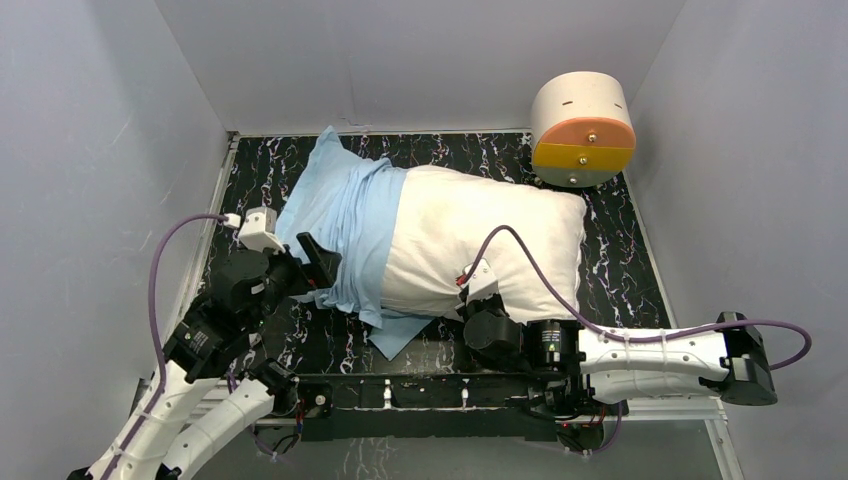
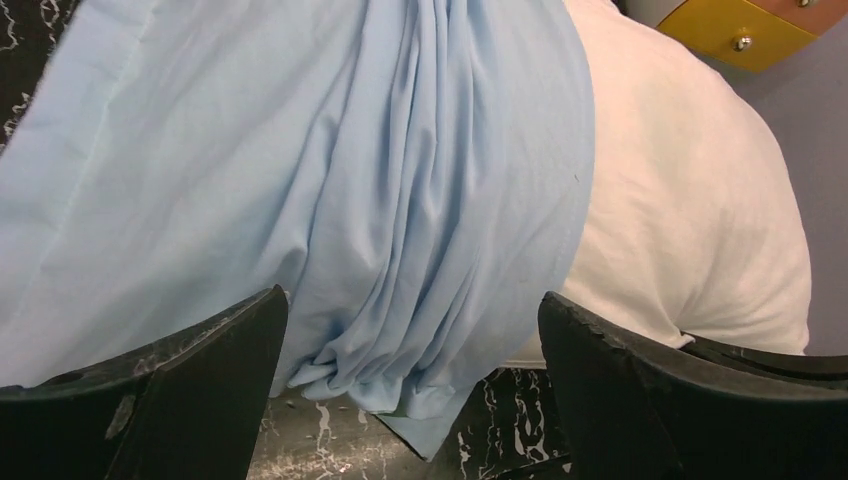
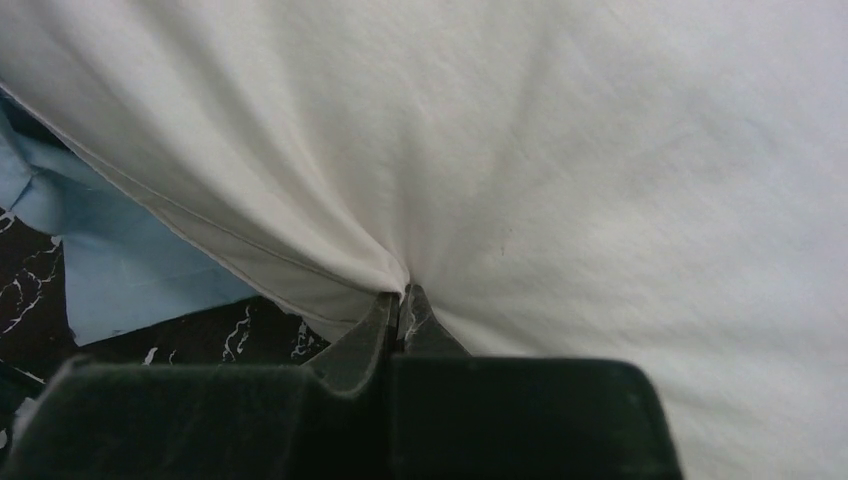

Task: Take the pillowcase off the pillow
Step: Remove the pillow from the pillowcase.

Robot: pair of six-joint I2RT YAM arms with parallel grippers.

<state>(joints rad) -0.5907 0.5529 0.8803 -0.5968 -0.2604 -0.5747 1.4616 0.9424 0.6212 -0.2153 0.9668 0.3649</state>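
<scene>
My right gripper [image 3: 402, 300] is clenched on a pinch of fabric at the near edge of the large plump white pillow [image 1: 490, 235], and the cloth puckers into my closed tips. My left gripper [image 2: 411, 300] is spread wide and grasps nothing. The bunched hem of the soft light-blue fabric pillowcase [image 2: 400, 200] lies just beyond it, on the black marbled table [image 1: 620, 280]. The pillowcase covers only the pillow's left end. At the far right corner stands a round cream-and-orange drum [image 1: 583, 130].
</scene>
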